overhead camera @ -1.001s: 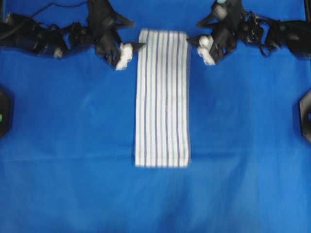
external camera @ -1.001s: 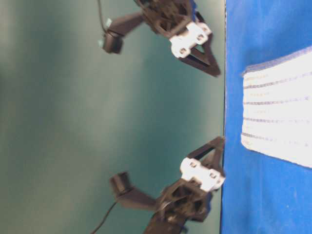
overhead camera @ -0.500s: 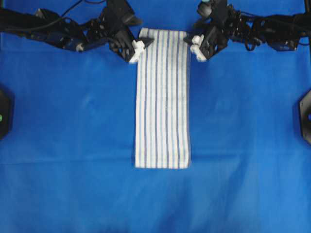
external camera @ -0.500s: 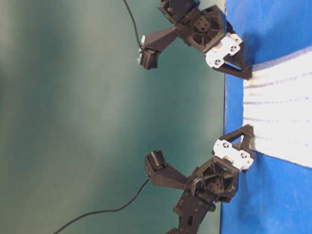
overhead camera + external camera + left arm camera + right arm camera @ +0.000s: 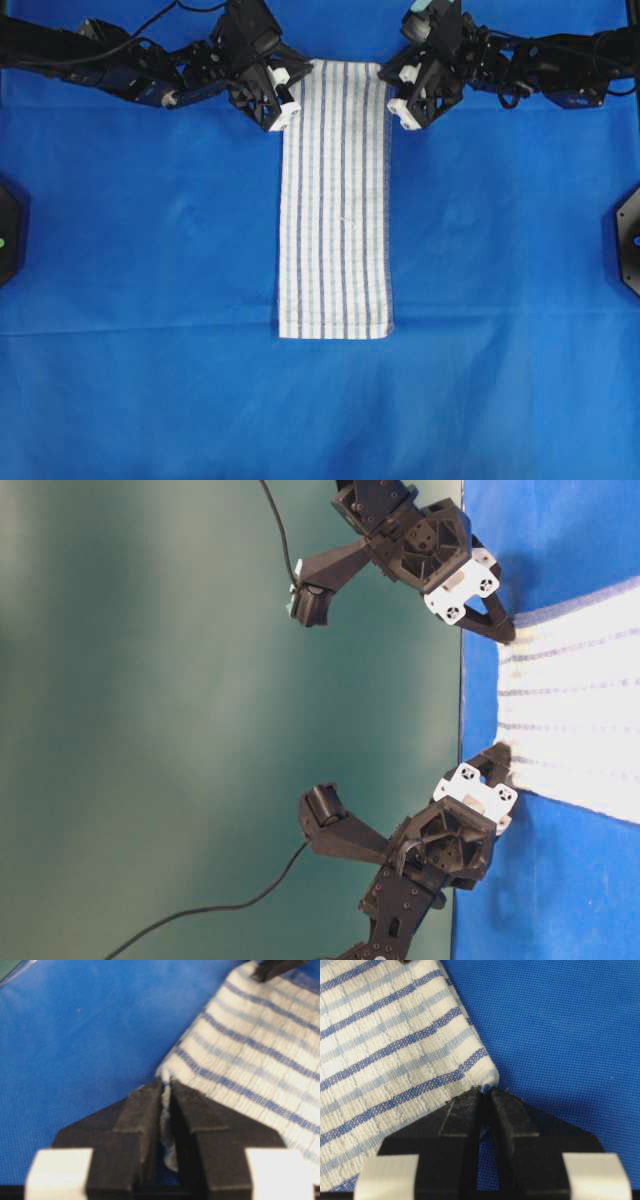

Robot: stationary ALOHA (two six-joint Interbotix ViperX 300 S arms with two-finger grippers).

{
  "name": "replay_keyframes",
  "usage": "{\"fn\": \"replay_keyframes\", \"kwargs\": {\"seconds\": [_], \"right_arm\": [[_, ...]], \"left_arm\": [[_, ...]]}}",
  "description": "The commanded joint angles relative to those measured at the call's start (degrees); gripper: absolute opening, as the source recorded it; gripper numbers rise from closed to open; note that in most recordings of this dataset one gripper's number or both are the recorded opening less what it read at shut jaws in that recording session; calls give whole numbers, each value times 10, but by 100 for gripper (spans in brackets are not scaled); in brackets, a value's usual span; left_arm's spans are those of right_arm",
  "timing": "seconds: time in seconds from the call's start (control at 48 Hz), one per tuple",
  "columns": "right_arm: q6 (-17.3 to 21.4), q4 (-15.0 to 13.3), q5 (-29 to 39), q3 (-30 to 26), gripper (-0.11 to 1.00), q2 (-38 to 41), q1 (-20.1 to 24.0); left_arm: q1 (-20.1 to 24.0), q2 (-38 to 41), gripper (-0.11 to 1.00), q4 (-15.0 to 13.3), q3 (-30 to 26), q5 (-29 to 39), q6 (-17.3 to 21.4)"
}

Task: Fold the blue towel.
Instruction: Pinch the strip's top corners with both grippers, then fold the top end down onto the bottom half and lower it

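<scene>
The blue towel (image 5: 335, 200), white with thin blue stripes, lies flat as a long narrow strip down the middle of the blue table covering (image 5: 150, 260). My left gripper (image 5: 292, 88) is at its far left corner and my right gripper (image 5: 388, 88) at its far right corner. In the left wrist view the left gripper (image 5: 166, 1091) is shut, with white cloth of the towel (image 5: 250, 1055) pinched between its fingers. The right gripper (image 5: 485, 1091) is shut with its tips on the corner of the towel (image 5: 395, 1045). From table level, the towel (image 5: 570, 720) rests on the cover with a gripper tip at each corner.
A black fixture sits at the left table edge (image 5: 8, 232) and another at the right edge (image 5: 630, 240). Both arms stretch along the far edge of the table. Blue covering spreads on both sides of the towel and in front of it.
Both grippers moved in toward the towel's far corners and went from open to shut on them. The towel itself has not shifted.
</scene>
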Motion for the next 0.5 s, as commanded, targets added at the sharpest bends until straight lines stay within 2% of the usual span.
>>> {"fn": "replay_keyframes", "kwargs": {"seconds": [0.0, 0.271, 0.48], "right_arm": [[-1, -1, -4, -6, 8, -7, 4], [1, 1, -2, -13, 8, -11, 2], [1, 1, -1, -26, 8, -18, -16]], "left_arm": [[4, -5, 3, 0, -1, 4, 3], [10, -12, 3, 0, -2, 7, 5], [31, -25, 3, 0, -13, 21, 14]]}}
